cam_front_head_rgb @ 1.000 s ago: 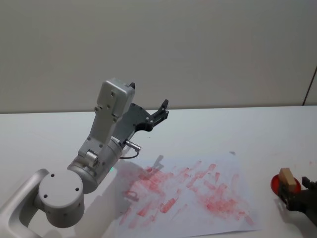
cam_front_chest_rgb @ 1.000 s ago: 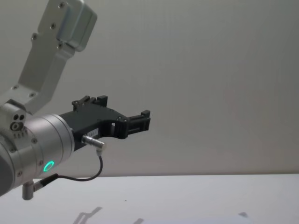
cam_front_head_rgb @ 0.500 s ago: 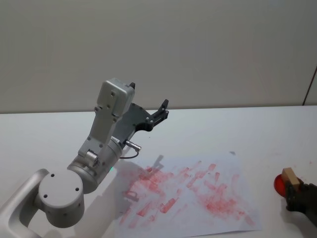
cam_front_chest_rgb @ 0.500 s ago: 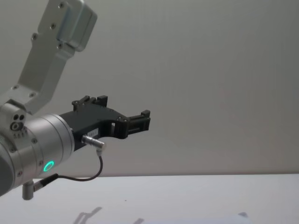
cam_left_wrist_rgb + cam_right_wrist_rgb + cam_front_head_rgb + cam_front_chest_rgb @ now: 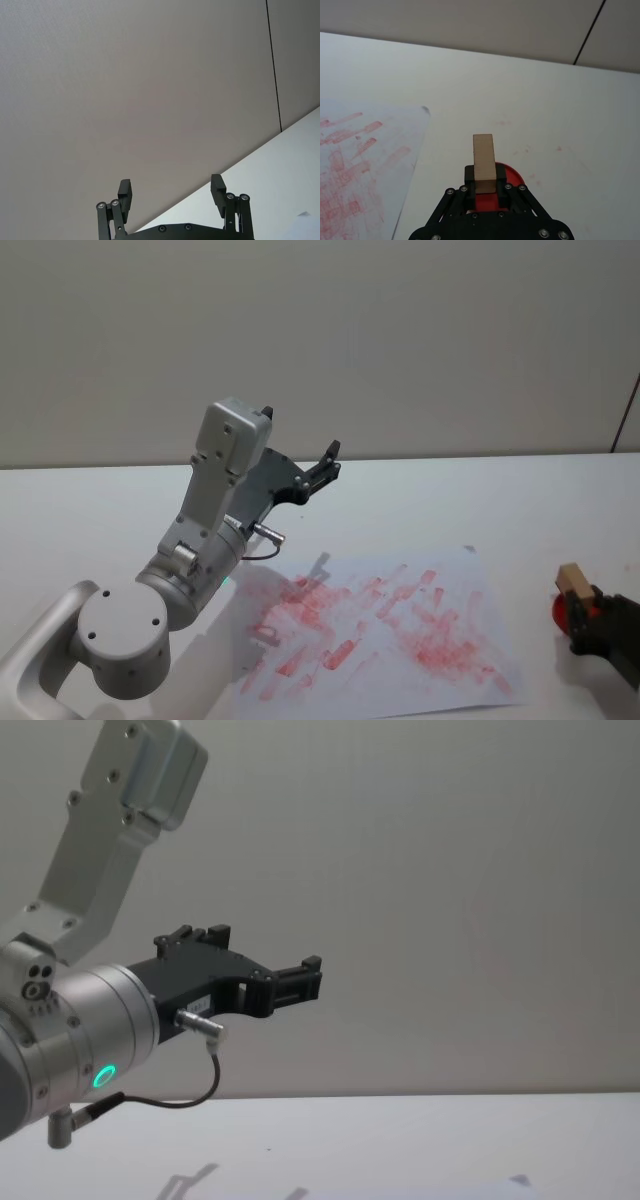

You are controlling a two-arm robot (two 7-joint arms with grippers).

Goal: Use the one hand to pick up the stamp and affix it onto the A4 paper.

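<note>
The stamp (image 5: 573, 580) is sticking out lengthwise from the right hand (image 5: 590, 615), which is grasping it just above the red ink pad (image 5: 512, 175). The A4 paper (image 5: 400, 630) is lying on the counter (image 5: 450, 500) to this hand's left, so the carry is probably going leftward. The left hand (image 5: 170, 192) is hanging released, farther off.

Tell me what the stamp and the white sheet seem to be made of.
The stamp in the right claw looks like bare wood: pale tan, matte, square-edged. The A4 paper looks like thin matte paper, lying flat, smeared with red ink.
</note>
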